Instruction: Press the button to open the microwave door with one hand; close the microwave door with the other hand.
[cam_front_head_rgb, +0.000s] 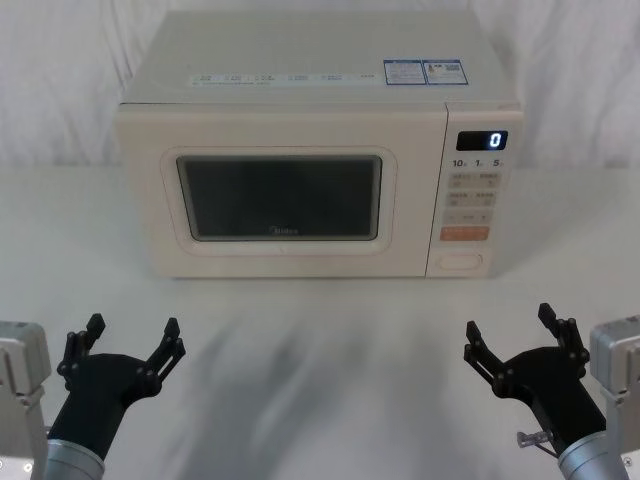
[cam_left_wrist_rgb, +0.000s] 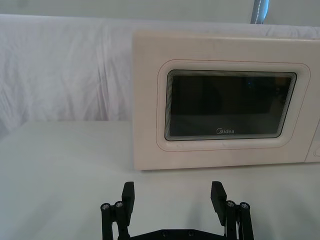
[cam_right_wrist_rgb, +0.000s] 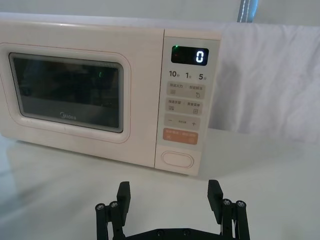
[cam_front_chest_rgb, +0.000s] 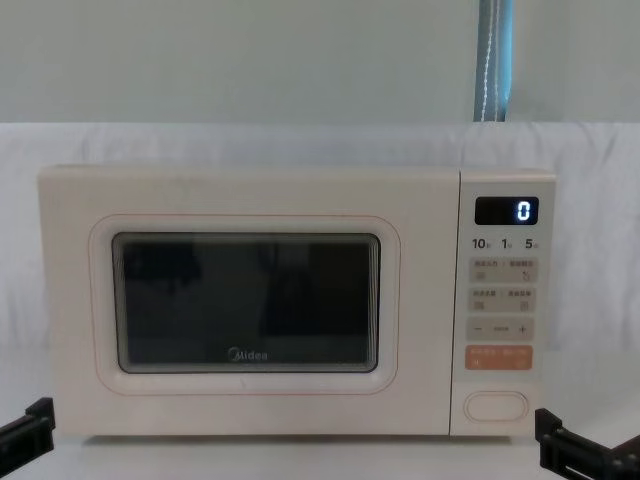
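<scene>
A cream microwave stands at the back of the white table. Its door (cam_front_head_rgb: 280, 195) (cam_left_wrist_rgb: 230, 105) (cam_right_wrist_rgb: 65, 92) (cam_front_chest_rgb: 245, 305) with the dark window is closed flat. The wide cream button (cam_front_head_rgb: 462, 261) (cam_right_wrist_rgb: 177, 159) (cam_front_chest_rgb: 496, 404) sits at the bottom of the control panel, under the orange key (cam_front_head_rgb: 465, 233). My left gripper (cam_front_head_rgb: 130, 343) (cam_left_wrist_rgb: 173, 197) hovers open near the table's front left, well short of the door. My right gripper (cam_front_head_rgb: 512, 333) (cam_right_wrist_rgb: 169, 195) is open at the front right, roughly in line with the button, with nothing between its fingers.
The display (cam_front_head_rgb: 482, 141) reads 0. A white cloth hangs behind the microwave. A blue-grey strap (cam_front_chest_rgb: 492, 60) hangs at the back right. Bare table lies between both grippers and the microwave front.
</scene>
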